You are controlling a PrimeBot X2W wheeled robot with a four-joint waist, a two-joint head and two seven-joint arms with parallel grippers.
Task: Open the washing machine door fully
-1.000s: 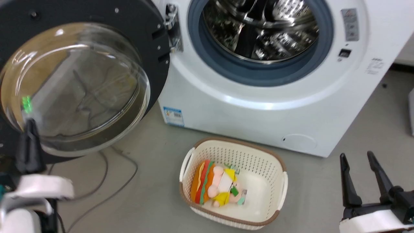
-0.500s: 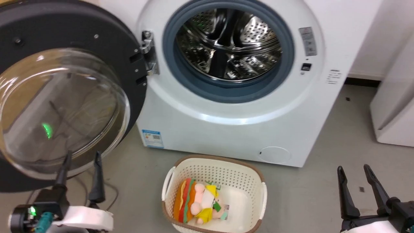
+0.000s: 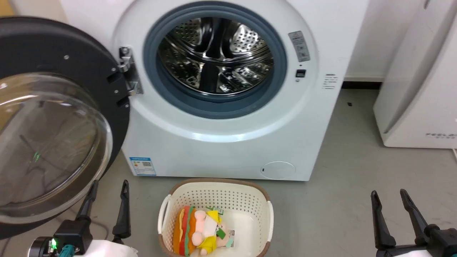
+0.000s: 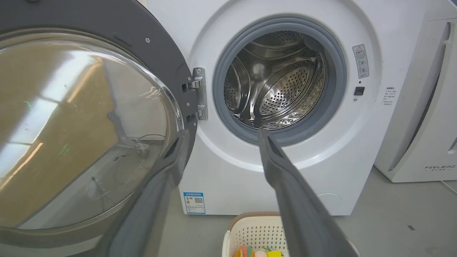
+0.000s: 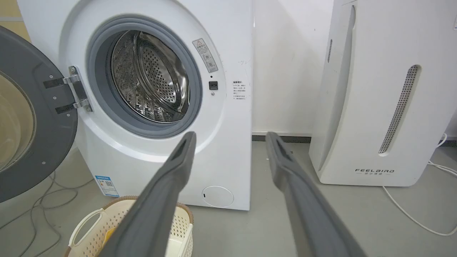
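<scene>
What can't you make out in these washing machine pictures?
Washing machine door: head view, left side cut off by the frame edge.
Label: head view, print too small to read.
Basket: left wrist view, cut off at the bottom edge.

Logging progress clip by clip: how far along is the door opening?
Done: the washing machine door stands swung wide on its hinge, the drum opening fully exposed. In hand: nothing; the left gripper is open near the door's lower edge, the right gripper open. Left: seemingly nothing, at most a final nudge.
</scene>
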